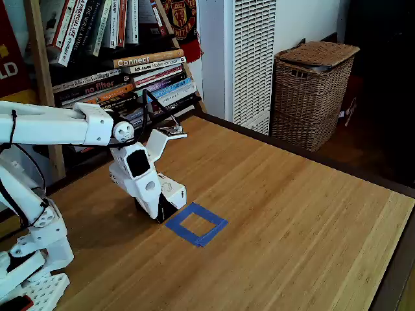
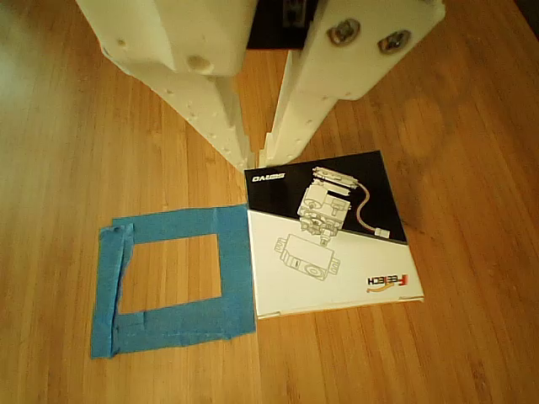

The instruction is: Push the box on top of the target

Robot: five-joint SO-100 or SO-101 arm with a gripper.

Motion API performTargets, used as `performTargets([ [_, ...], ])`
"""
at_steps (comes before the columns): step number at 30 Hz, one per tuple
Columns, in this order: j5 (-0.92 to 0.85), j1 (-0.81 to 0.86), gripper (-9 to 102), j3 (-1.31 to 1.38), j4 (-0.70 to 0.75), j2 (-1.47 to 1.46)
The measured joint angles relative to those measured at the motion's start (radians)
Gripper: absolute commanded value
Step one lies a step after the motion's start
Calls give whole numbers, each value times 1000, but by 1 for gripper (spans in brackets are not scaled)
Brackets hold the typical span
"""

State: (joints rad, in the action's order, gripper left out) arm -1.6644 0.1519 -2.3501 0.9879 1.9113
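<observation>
One box (image 2: 333, 236), one blue tape target (image 2: 173, 282), one wicker basket (image 1: 312, 94)

white arm reaching in from the left of the fixed view, forearm level, wrist bent steeply down, gripper (image 1: 157, 214) low at the tabletop, and in the other view its fingers (image 2: 296, 126) point down, tips nearly closed, a thin gap between them.
</observation>
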Motion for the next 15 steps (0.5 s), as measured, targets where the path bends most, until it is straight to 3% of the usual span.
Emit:
performTargets([
  [15, 72, 149, 0, 87, 239, 146],
])
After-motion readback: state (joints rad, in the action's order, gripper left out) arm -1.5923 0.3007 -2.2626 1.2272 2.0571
